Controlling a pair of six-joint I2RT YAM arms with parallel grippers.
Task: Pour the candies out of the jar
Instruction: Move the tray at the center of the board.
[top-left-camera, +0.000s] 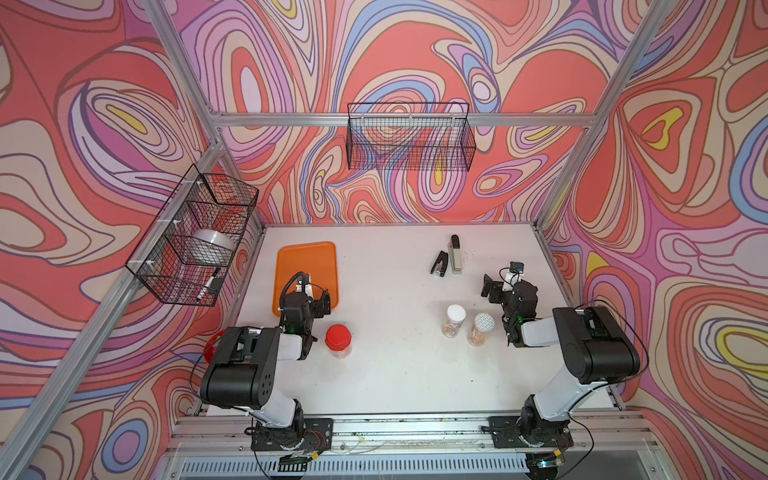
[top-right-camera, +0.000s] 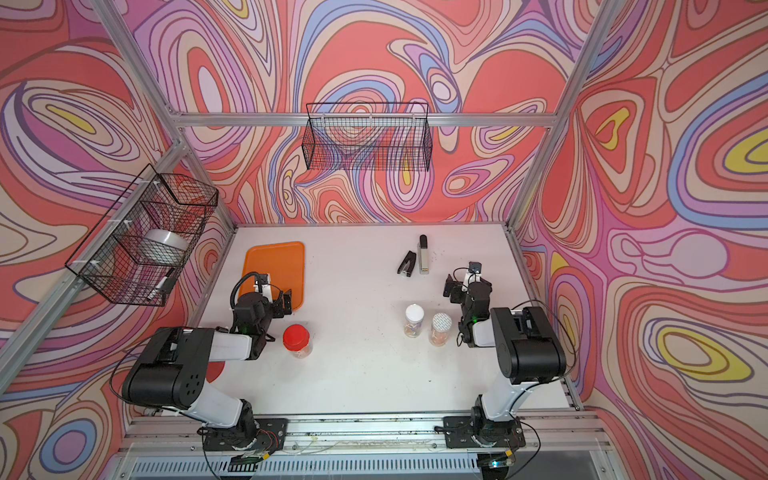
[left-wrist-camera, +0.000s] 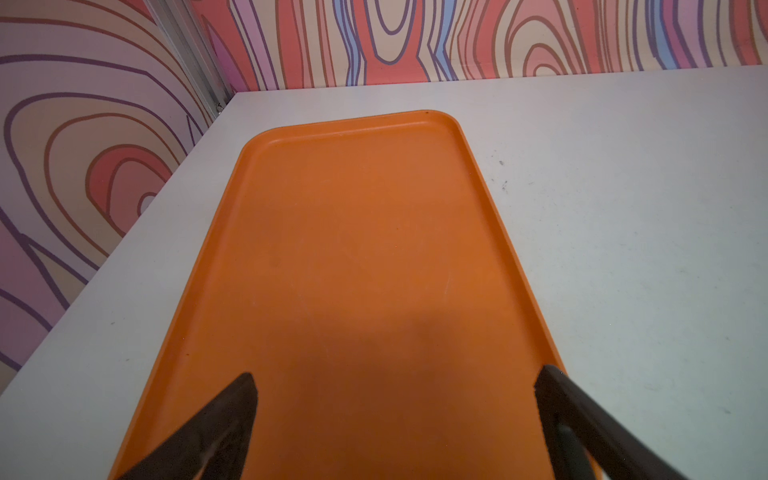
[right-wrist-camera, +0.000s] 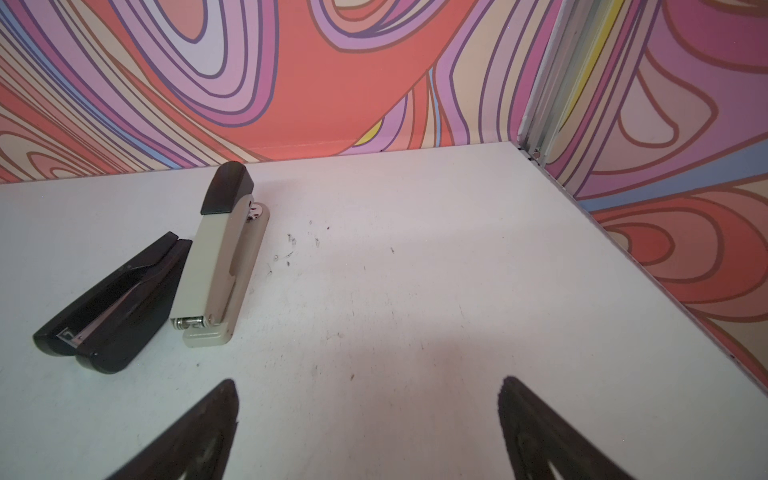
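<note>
**Bimanual cell, seen from above.**

**Near zone.** The left arm (top-left-camera: 245, 365) and right arm (top-left-camera: 594, 349) rise from bases on the front rail. Each is folded at the elbow, with its forearm reaching toward the back wall over the white worktop (top-left-camera: 395, 382).

**Middle zone.** Three clear jars stand upright and closed.
- The red-lidded jar (top-left-camera: 338, 341) stands just beside the left arm's wrist.
- The white-lidded jar (top-left-camera: 454, 320) and the jar with a dotted silver top (top-left-camera: 481, 329) stand close together, just beside the right arm's wrist.
- The candies (top-left-camera: 450, 331) show through the clear walls only as a pale orange mass low in each jar. Single sweets cannot be told apart.

Both tools are apart from the jars.

**Beyond the jars.** The left tool (top-left-camera: 323, 302) hovers over the near right corner of the orange tray (top-left-camera: 305, 259). Its fingers are spread wide with only tray surface between them, as the left wrist view confirms. The right tool (top-left-camera: 492, 287) hangs above bare worktop, its fingers likewise spread and holding nothing.

**Far zone.** A black stapler (top-left-camera: 438, 264) and a beige stapler (top-left-camera: 456, 255) lie just beside each other, to the left of the right tool. A wire basket (top-left-camera: 409, 137) hangs on the back wall. A second wire basket (top-left-camera: 191, 237) on the left wall holds a white round object and a marker.
</note>
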